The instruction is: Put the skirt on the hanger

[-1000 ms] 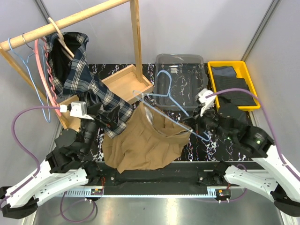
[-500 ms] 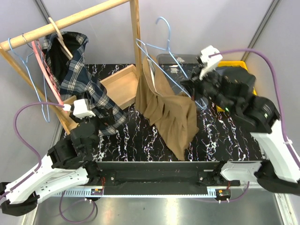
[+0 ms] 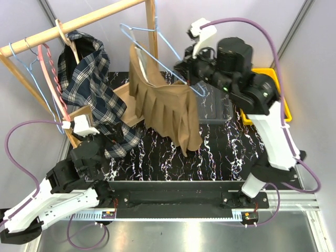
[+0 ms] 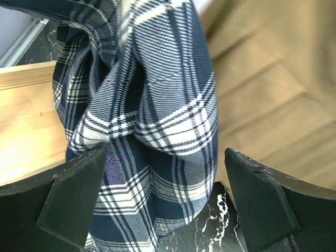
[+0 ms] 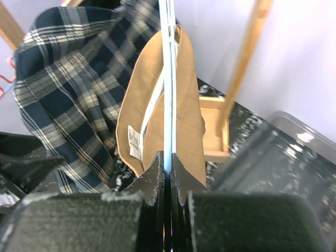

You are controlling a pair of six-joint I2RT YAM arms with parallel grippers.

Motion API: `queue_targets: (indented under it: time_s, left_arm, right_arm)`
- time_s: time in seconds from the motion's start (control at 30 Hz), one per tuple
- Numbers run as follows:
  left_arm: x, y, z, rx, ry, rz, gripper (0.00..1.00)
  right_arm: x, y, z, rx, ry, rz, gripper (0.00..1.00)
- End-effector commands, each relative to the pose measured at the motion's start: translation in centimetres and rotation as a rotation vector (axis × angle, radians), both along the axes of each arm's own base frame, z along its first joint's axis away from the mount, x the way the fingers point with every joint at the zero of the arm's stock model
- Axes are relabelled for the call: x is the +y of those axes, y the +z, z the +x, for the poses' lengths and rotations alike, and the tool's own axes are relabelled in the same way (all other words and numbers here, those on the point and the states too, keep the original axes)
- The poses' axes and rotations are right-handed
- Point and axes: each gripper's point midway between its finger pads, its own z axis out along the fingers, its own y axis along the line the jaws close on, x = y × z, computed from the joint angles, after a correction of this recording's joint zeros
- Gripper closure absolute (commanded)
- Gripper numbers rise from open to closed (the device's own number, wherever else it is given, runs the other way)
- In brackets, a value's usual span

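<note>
- Black marble-veined table [image 3: 226, 152] runs under both arms, with grey walls behind it and a wooden rail [image 3: 79, 22] crossing the upper left.
- On my feed the right gripper [image 5: 168, 164] is raised high over the back of the table. Its jaws are pinched tight on the light-blue wire of the hanger [image 5: 168, 79], with no gap showing on the wrist camera.
- The skirt [image 3: 168, 107] hangs from that hanger, its tan cloth falling in folds to a low corner. I cannot tell whether that corner touches the table.
- At the waist, the right wrist view shows whitish lining and a small label.
- The hanger's hook points up and left, near the wooden upright post [image 3: 153, 37]. I cannot tell whether it touches anything.
- The left gripper [image 4: 164, 157] sits low at the near left, jaws spread wide and holding nothing. The plaid shirt [image 3: 89, 89] fills the view just ahead of it.
- That shirt hangs from a pale wooden hanger [image 3: 67, 42] on the rail, beside a pink hanger [image 3: 50, 79].
</note>
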Motion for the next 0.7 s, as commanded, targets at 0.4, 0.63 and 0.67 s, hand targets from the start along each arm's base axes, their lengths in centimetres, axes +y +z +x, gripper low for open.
queue_targets:
  time_s: [0.4,0.63,0.67]
  left_arm:
    - [-2.9,0.7,0.2,-0.020,-0.126,-0.034,0.01]
    - [-3.7,0.5,0.1,-0.014,-0.167,-0.021,0.01]
    - [-3.8,0.4,0.1,-0.013,-0.170,-0.024,0.01]
  right_arm:
    - [9.7,3.2,10.0,-0.266,-0.030,0.183,1.00]
    - [11.9,1.7,13.7,-0.295,-0.040,0.231,1.00]
    - [11.9,1.5,14.1,-0.293,-0.041,0.238,1.00]
